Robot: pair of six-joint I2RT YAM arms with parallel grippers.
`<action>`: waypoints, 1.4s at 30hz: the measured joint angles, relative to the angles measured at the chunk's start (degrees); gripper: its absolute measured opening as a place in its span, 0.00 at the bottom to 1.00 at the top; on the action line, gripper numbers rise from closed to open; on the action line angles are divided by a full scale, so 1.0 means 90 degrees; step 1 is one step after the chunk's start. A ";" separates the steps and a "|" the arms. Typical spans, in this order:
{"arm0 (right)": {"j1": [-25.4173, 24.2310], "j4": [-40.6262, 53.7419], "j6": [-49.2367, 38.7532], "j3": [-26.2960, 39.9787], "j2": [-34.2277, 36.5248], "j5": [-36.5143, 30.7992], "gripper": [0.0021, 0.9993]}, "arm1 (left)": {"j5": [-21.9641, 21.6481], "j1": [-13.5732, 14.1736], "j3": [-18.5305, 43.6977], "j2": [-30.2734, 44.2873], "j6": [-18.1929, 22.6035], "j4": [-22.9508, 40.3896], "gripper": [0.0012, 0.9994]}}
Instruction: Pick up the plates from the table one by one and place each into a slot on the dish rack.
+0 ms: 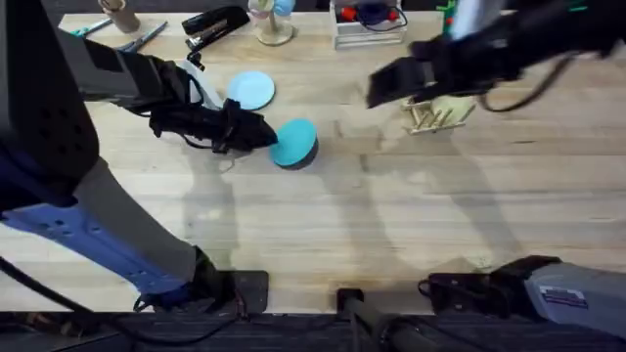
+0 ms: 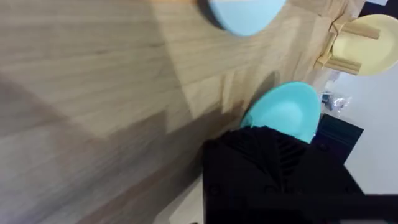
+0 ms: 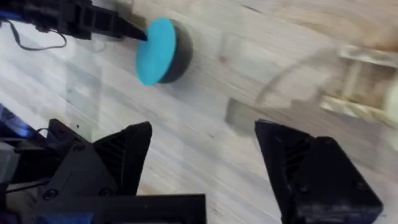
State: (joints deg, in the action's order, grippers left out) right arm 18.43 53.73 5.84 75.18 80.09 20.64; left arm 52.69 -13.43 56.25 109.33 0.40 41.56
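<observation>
The teal plate (image 1: 293,143) looks like thin moulded plastic: light, stiff, smooth enough to slip, and in no danger of breaking, so the rim is the sensible place to take hold, pinched across its thickness. The left gripper (image 1: 264,136) has it that way now, its jaws clamped on the rim on the side away from the dish rack (image 1: 437,115), with the plate tipped up on edge and a dark shadow under it on the worktop (image 1: 391,225); whether the low edge touches the wood cannot be told. With only one edge held, it could pivot in the jaws if swung quickly. The light blue plate (image 1: 251,89) lies flat, just beyond the teal one and farther from the rack, and a flat plate offers little rim to grab, so it will likely need an edge lifted or a slide first. The right gripper (image 3: 202,158) hangs close to the rack on the teal plate's side, jaws wide apart and holding nothing; its arm crosses above the rack and may crowd the approach to a slot. A pale yellow plate (image 2: 375,45) already stands in the rack, taking up part of it. A stapler (image 1: 213,23) and cups (image 1: 271,22) sit well behind.
</observation>
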 joint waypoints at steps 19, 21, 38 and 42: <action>0.1884 -0.2170 0.1402 0.0002 0.2859 0.0027 1.00 | -0.0007 0.0000 0.0000 -0.0001 -0.0002 -0.0002 0.04; 0.1900 -0.2416 0.1562 0.0002 0.3102 0.0029 1.00 | -0.0007 0.0000 0.0000 -0.0001 -0.0002 -0.0002 0.04; 0.1934 -0.2965 0.2478 0.0058 0.3342 0.0100 1.00 | -0.0015 0.0000 0.0000 -0.0001 -0.0002 -0.0002 0.04; 0.1935 -0.2967 0.2497 0.0058 0.3342 0.0102 1.00 | -0.0015 0.0000 0.0000 -0.0001 -0.0002 -0.0002 0.04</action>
State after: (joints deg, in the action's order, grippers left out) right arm 35.85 27.03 28.32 75.70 110.17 21.56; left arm 52.56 -13.43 56.25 109.32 0.38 41.54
